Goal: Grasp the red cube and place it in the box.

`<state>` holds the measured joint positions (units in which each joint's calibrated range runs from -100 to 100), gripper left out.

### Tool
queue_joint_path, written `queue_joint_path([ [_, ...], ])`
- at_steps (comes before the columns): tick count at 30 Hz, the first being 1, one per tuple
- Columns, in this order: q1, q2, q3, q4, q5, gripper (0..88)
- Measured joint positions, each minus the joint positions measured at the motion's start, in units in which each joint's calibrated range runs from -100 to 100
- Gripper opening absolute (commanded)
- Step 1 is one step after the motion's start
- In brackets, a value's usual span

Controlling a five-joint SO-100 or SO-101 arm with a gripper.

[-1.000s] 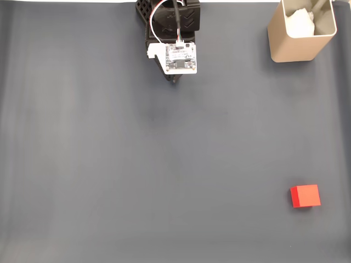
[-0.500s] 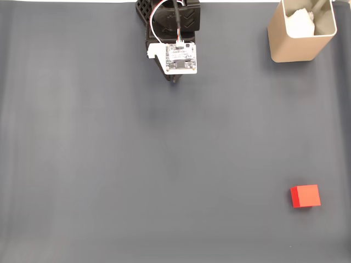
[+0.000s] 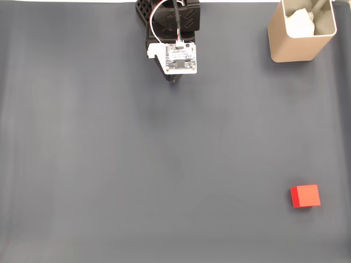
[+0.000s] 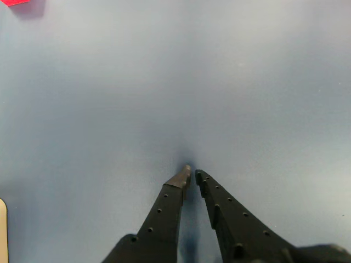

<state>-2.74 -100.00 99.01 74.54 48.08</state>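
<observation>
We are holding still far from the red cube [image 3: 305,195] with our gripper [image 4: 192,176] nearly closed and empty, so we should be spreading its 2 fingers first.

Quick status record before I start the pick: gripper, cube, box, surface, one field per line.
gripper: shut or nearly shut, holding nothing, tips close over the mat in the wrist view
arm: at the top edge of the fixed view, left of the box
red cube: on the mat, lower right of the fixed view, far from the gripper
box: upright, top right corner of the fixed view, something white inside
mat: dark grey
task state: cube not yet grasped
</observation>
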Motion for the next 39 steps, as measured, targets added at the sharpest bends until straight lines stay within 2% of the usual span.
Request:
queue_joint_path([
  [6, 0.0, 0.0, 0.0, 0.32, 1.07, 0.0],
  [10, -0.67, 0.0, 0.0, -1.43, -0.49, 0.0],
  [14, -0.67, 0.61, 0.0, -7.64, -1.76, 0.0],
  [25, -0.45, 3.3, -1.81, -18.06, -1.56, 0.0],
  [39, -0.07, 22.58, -22.78, -23.87, -1.51, 0.0],
])
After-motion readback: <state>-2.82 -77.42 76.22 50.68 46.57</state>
